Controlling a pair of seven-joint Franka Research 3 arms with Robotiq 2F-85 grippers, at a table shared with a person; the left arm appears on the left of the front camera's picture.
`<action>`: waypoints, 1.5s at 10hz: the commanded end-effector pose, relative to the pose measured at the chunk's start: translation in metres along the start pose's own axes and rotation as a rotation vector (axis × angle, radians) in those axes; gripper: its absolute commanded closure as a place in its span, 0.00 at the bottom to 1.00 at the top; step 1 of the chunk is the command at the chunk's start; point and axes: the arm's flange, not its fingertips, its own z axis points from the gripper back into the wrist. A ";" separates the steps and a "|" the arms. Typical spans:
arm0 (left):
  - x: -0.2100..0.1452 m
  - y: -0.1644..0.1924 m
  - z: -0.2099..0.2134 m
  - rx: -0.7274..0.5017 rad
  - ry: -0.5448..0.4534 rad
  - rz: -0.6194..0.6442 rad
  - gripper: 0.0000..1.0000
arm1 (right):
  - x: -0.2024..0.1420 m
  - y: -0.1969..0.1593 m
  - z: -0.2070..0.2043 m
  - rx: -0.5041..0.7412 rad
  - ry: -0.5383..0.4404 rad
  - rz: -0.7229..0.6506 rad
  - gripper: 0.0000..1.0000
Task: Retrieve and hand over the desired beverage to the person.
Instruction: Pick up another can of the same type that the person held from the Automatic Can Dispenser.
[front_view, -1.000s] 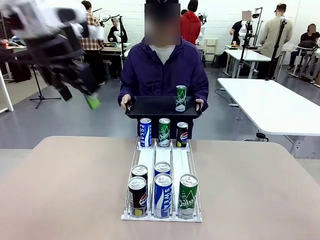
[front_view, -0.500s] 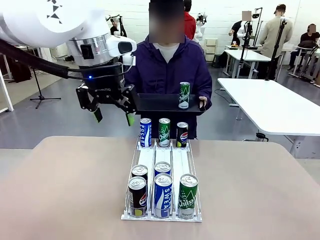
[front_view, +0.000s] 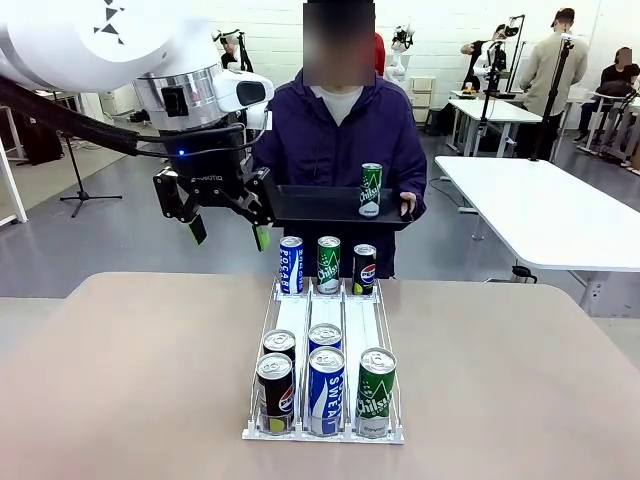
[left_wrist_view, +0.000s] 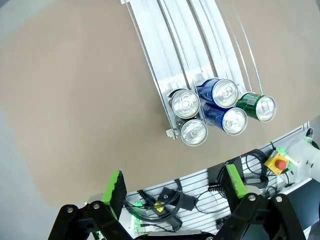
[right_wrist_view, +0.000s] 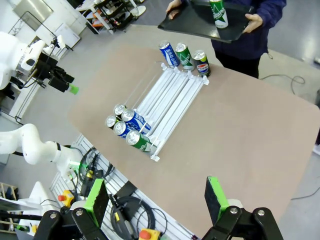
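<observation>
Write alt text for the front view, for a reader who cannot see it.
A person across the table holds a black tray with one green can standing on it. The left pincer hangs open and empty at picture left. A rack on the table holds eight cans.

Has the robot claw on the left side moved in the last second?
Yes. The left gripper swung toward picture right and slightly down, nearer the far end of the can rack, then settled there.
</observation>
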 end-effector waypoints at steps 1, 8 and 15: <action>-0.006 0.003 0.000 0.019 -0.005 0.002 0.00 | 0.000 -0.003 -0.002 0.008 0.002 0.012 0.00; 0.010 -0.064 -0.040 0.029 0.082 -0.043 0.00 | 0.000 -0.003 -0.002 0.008 0.002 0.012 0.00; 0.017 -0.116 -0.130 0.083 0.137 0.106 0.00 | 0.000 -0.003 -0.002 0.008 0.002 0.012 0.00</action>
